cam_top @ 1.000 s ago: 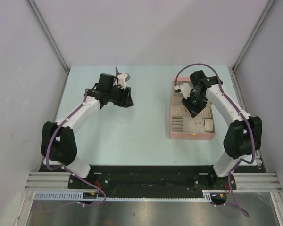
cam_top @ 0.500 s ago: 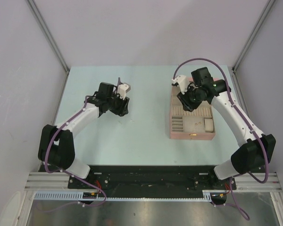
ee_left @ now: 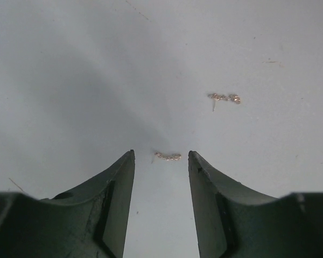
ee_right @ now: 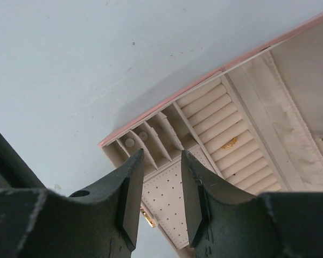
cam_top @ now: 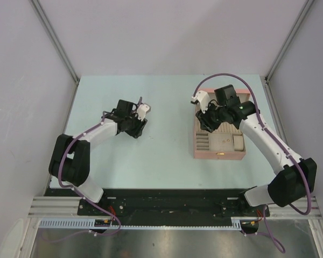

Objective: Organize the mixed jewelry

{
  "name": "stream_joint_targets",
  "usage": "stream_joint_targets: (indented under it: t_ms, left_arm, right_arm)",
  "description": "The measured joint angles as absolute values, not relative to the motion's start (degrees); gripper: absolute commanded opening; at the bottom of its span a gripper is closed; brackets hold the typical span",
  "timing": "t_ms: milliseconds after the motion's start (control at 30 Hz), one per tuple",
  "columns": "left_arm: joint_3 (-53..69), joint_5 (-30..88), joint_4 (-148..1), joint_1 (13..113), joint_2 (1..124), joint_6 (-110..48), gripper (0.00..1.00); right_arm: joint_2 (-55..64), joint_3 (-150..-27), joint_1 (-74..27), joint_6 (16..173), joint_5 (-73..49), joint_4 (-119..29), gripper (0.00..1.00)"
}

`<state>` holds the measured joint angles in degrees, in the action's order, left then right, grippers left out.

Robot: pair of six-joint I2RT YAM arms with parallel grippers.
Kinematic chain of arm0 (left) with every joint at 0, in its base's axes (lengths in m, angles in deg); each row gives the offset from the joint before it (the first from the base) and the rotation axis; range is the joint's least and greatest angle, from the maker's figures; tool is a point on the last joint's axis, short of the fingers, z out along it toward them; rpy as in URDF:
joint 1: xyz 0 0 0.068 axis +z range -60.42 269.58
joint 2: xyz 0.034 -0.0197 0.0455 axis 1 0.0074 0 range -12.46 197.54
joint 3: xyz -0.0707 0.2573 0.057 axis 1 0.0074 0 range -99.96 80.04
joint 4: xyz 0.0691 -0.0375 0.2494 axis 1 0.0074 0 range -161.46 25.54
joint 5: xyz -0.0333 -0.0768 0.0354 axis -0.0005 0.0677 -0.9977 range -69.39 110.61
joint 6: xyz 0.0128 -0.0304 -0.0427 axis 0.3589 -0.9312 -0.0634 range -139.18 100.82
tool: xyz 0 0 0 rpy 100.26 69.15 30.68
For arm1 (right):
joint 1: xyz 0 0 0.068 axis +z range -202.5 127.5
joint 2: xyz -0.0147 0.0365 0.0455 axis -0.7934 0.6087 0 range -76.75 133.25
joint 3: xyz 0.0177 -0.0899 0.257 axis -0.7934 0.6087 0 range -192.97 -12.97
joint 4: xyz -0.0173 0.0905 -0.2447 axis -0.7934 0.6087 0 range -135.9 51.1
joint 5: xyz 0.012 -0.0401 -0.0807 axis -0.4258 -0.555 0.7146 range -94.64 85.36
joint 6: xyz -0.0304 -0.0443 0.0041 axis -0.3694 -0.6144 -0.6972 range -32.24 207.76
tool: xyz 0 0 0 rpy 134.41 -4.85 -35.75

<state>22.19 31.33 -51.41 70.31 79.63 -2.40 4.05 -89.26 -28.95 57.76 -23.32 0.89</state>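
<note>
Inside pink box (cam_top: 204,156), 1 gold piece (ee_right: 230,142) between cushion rolls (ee_right: 210,115).

Pale blue table (cam_top: 167,107), pink box (cam_top: 218,156) at right, 2 tiny metallic pieces (ee_left: 167,156) at left

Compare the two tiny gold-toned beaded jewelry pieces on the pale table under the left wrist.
The nearer beaded piece lies in line with the gap between the left gripper's open jaws; the farther beaded piece lies beyond, toward the view's right. The farther piece ends in a rounder bead; the nearer piece looks even. Both lie flat on the table, ungripped.
</note>
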Motion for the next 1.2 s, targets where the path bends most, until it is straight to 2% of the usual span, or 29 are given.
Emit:
stream_joint_targets:
  t_ms: [233,433,833,1200]
  left_arm:
    - [22.72,29.17,-51.76,70.70,80.31,-0.52,0.49]
    - [23.35,29.96,-51.71,72.89,79.46,-0.76,0.49]
    - [23.81,31.79,-51.89,75.27,78.28,-1.38,0.49]
    - [23.77,33.24,-52.32,83.01,78.28,-4.37,0.49]
  right_arm:
    - [2.54,-87.97,-27.18,57.61,-24.22,-1.60,0.39]
    - [3.79,-87.97,-20.80,57.54,-21.29,-6.63,0.39]
    - [13.12,-87.84,-14.83,61.83,-18.18,-19.94,0.39]
    - [24.40,-87.84,-8.78,68.12,-17.22,-34.41,0.36]
